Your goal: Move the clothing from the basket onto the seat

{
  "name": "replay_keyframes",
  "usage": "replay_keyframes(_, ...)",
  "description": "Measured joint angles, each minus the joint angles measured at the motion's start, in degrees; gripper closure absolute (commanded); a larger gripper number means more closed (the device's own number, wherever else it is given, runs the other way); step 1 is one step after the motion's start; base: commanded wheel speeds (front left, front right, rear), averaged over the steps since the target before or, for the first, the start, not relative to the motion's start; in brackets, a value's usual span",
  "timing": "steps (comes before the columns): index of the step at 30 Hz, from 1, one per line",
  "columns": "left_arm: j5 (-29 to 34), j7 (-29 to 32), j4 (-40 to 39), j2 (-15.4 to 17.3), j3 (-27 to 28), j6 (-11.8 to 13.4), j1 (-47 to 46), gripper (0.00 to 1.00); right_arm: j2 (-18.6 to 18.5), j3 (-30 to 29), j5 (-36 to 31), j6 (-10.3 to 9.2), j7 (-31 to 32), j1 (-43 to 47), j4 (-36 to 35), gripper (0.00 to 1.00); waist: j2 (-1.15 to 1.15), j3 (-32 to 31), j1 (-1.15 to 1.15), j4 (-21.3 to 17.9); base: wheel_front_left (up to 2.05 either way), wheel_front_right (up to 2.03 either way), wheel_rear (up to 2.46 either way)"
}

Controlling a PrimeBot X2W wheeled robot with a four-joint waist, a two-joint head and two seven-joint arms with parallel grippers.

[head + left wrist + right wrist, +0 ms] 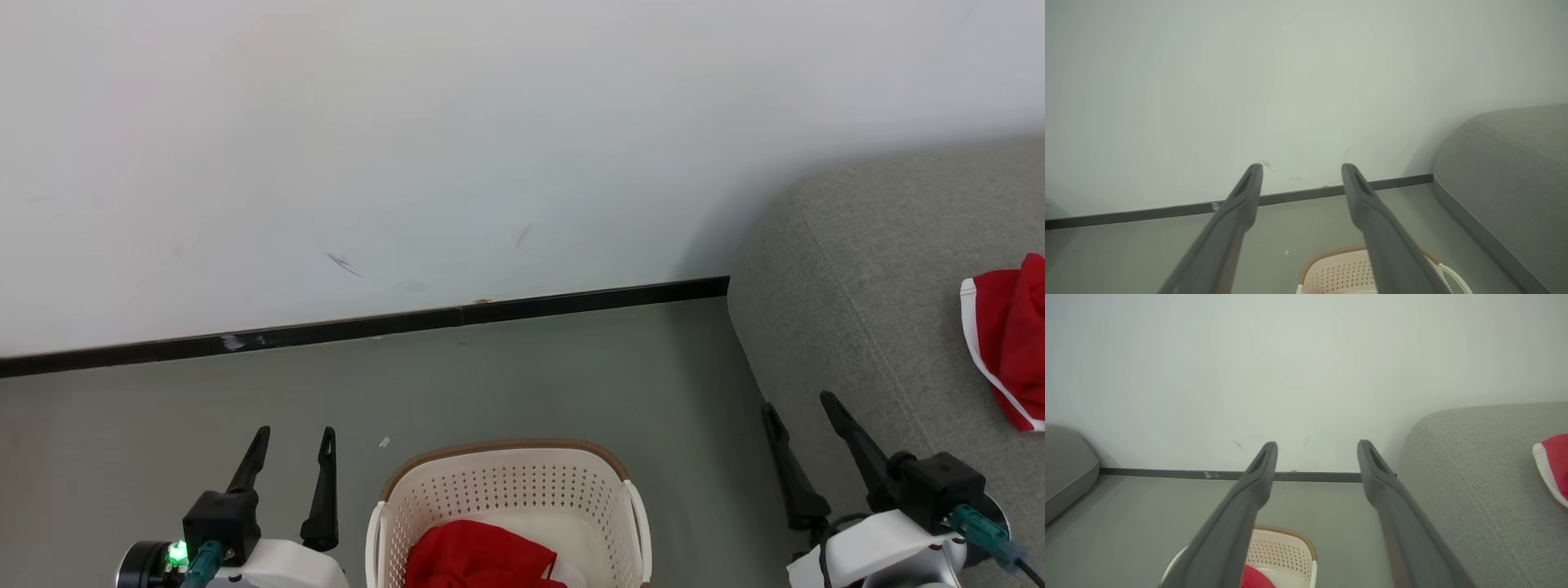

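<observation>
The cream basket [506,490] with a brown rim stands on the floor at the bottom middle, holding a red garment [478,555]. The same basket [1339,271] [1286,549] peeks in low in both wrist views. A second red garment with white trim [1008,335] [1553,465] lies on the grey seat [882,278] at the right. My left gripper [294,445] [1302,171] is open and empty, left of the basket. Just as empty, my right gripper [800,408] [1316,447] is open at the seat's front edge.
A pale wall [408,147] with a black baseboard [367,327] closes off the grey floor [531,384] behind the basket. Another grey cushion edge [1065,465] shows at the far left in the right wrist view. A tiny white scrap [384,443] lies on the floor.
</observation>
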Motion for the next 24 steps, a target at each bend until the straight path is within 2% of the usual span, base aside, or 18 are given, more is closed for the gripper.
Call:
replay_keyframes(18, 1.55, 0.00, -0.41, 0.09, 0.58, -0.04, -0.10, 0.00, 0.02, 0.01, 0.56, 0.00, 0.51, 0.18, -2.03, 0.00, 0.00, 2.12, 0.00, 0.23, 0.00, 0.00, 0.00)
replay_keyframes(24, 2.66, 0.00, 0.07, 1.07, -0.73, -1.03, -1.96, 0.00, 0.03, -0.36, -0.68, 0.00, 0.54, 0.16, -3.46, 0.00, 0.00, 3.47, 0.00, 0.13, 0.00, 0.00, 0.00)
